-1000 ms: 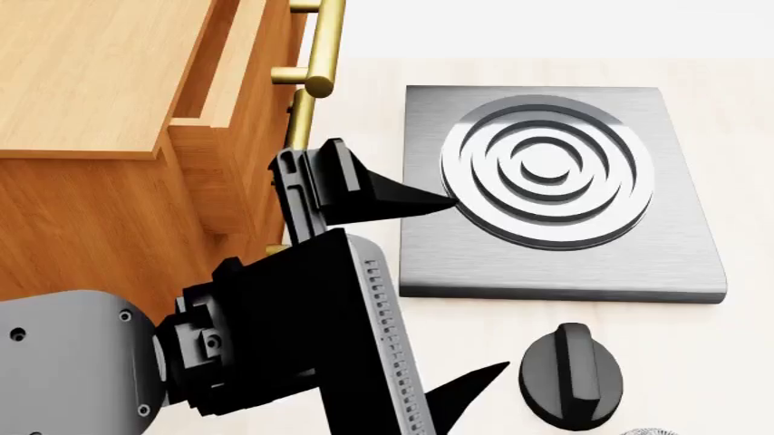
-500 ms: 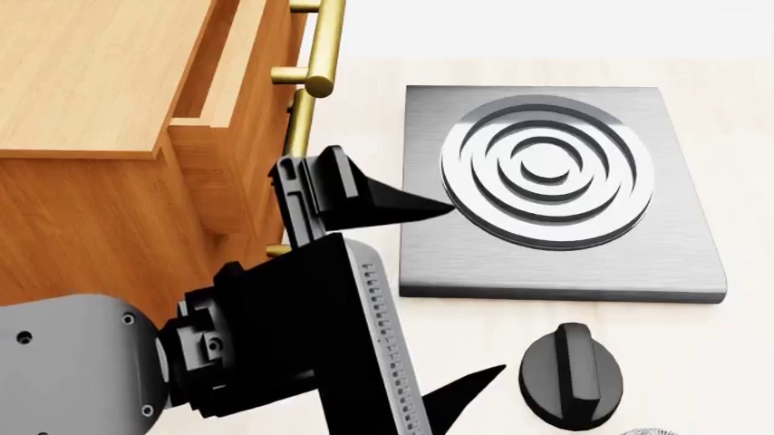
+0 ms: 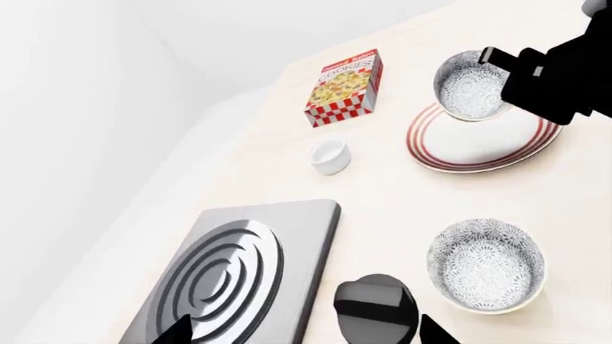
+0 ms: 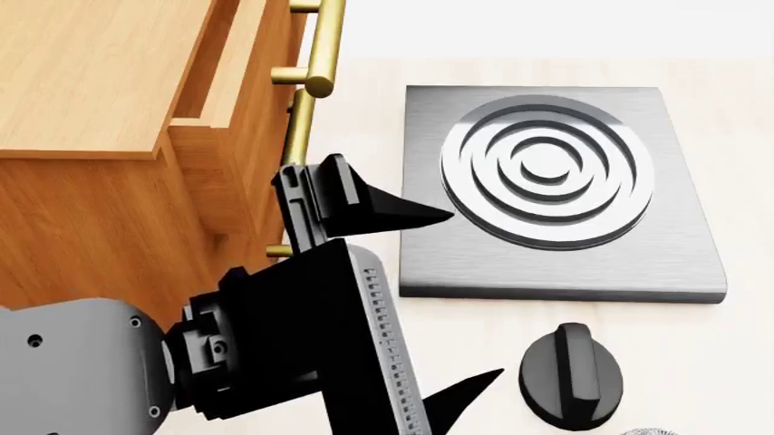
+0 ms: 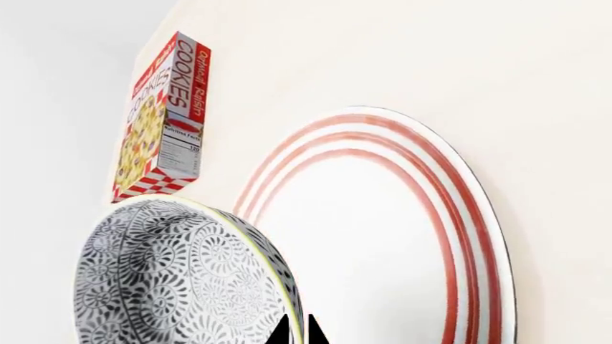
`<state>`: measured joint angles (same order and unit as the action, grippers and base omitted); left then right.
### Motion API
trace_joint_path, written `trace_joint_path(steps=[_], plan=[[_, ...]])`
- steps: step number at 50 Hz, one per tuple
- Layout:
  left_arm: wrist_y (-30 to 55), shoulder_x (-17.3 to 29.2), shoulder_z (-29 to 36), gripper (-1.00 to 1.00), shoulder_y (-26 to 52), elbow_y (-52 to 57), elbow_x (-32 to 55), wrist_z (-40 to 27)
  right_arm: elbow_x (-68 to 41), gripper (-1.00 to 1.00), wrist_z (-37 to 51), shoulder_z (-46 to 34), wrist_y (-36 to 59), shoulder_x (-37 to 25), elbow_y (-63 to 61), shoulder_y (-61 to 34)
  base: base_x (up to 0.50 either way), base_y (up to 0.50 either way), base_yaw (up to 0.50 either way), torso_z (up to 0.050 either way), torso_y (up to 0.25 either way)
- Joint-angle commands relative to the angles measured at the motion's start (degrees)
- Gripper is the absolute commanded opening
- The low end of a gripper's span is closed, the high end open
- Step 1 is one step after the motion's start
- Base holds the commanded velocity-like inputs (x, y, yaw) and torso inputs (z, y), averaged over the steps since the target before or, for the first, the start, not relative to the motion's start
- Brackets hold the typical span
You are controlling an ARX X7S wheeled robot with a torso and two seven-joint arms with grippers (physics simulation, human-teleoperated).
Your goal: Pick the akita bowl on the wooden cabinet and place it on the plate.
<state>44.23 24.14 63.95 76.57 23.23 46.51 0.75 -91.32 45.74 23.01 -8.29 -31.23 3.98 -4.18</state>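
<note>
The akita bowl (image 5: 182, 279), white with grey speckled patterning, hangs just over the plate (image 5: 383, 236), a large white plate with red rings. My right gripper (image 5: 297, 334) is shut on the bowl's rim, one fingertip inside and one outside. The left wrist view shows the same bowl (image 3: 471, 84) held by the right gripper (image 3: 497, 61) above one edge of the plate (image 3: 483, 143). The wooden cabinet (image 4: 97, 91) stands at the left of the head view. My left gripper (image 4: 478, 293) is open and holds nothing, beside the cabinet's front.
An identical-looking bowl (image 3: 486, 265) sits on the table near a black knob (image 3: 375, 308) and a dark square stove (image 4: 556, 190). A small white cup (image 3: 330, 154) and a cookie box (image 3: 345, 86) stand further off. Brass handles (image 4: 317, 54) jut from the cabinet.
My left arm has sunk slightly in the head view, its open fingers a little lower than before. Cabinet, stove and knob have not moved.
</note>
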Motion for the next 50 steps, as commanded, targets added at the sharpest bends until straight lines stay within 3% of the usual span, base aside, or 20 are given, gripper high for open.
trace_joint_path(steps=[1, 36, 37, 50], plan=[[-0.35, -0.21, 0.32, 1.0, -0.19, -0.49, -0.28, 0.2, 0.13, -1.0, -1.57, 0.8, 0.32, -0.58, 2.76, -0.78, 0.0, 0.0, 0.0, 0.0, 0.0], [-1.81, -0.1, 1.13, 1.0, -1.16, -1.99, -1.23, 0.85, 0.94, -1.0, -4.91, -1.99, 1.77, -0.43, 10.95, -4.88, 0.0, 0.0, 0.0, 0.0, 0.0], [-1.89, -0.07, 1.13, 1.0, -1.21, -2.03, -1.24, 0.88, 0.78, 1.0, -5.39, -1.94, 1.86, -0.36, 10.85, -4.8, 0.0, 0.0, 0.0, 0.0, 0.0], [-2.33, -0.04, 1.28, 1.0, -1.52, -2.51, -1.43, 1.02, 1.62, 1.0, -5.41, -1.95, 1.64, -0.31, 8.81, -3.46, 0.0, 0.0, 0.0, 0.0, 0.0]])
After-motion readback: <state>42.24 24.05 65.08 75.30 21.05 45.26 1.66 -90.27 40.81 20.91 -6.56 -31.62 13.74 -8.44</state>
